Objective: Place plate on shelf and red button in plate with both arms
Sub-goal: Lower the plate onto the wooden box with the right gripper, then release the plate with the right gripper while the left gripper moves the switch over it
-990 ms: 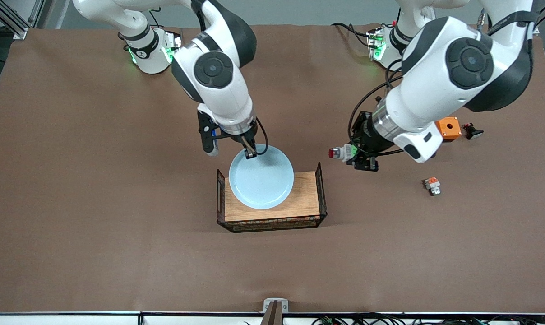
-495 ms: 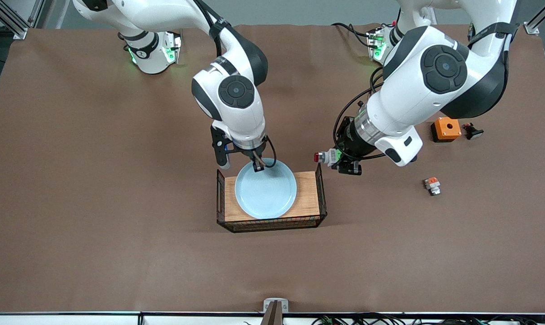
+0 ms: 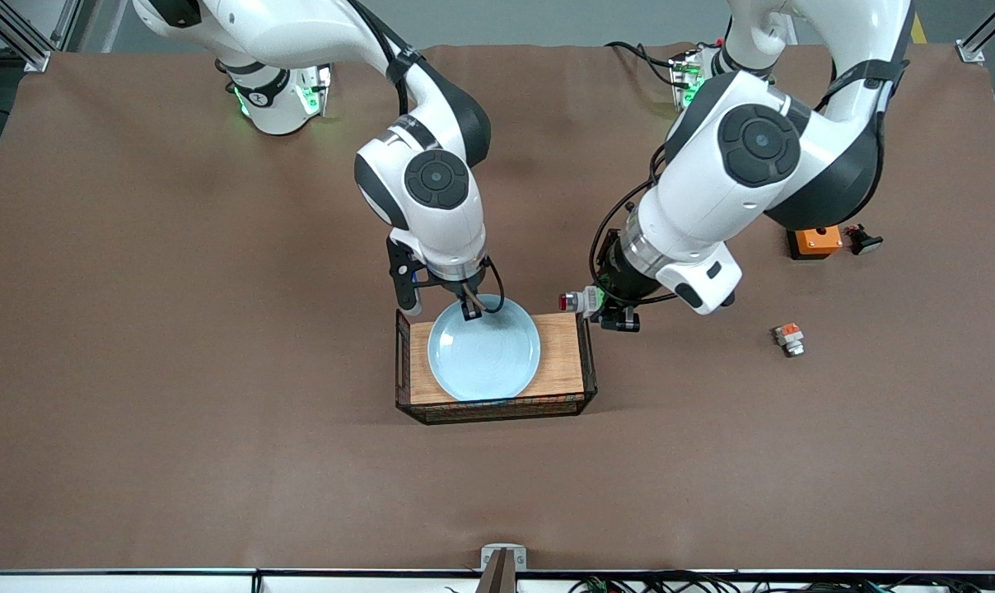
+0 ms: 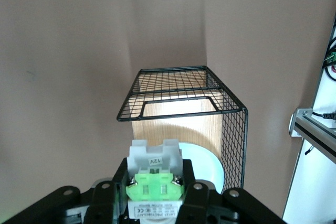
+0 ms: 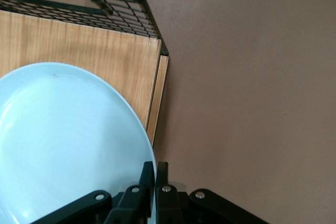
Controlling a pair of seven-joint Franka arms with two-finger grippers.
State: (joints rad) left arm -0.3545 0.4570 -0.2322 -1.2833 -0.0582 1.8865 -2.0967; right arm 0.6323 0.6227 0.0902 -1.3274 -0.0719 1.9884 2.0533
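The pale blue plate (image 3: 483,356) lies on the wooden tray (image 3: 557,364) with black mesh ends. My right gripper (image 3: 470,308) is shut on the plate's rim at the edge farthest from the front camera; the right wrist view shows the plate (image 5: 63,140) with the fingers pinching its rim. My left gripper (image 3: 609,306) is shut on the red button (image 3: 577,301), held lying sideways just above the tray's mesh end toward the left arm's end of the table. In the left wrist view the red button (image 4: 155,182) shows its green block between the jaws, with the tray (image 4: 173,121) below.
A small white part with an orange-red block (image 3: 789,338) lies on the table toward the left arm's end. An orange box (image 3: 814,240) and a black button part (image 3: 862,240) sit farther from the front camera there. The brown mat surrounds the tray.
My right gripper has lowered the plate fully onto the tray. My left gripper has carried the red button toward the tray, now at its mesh end.
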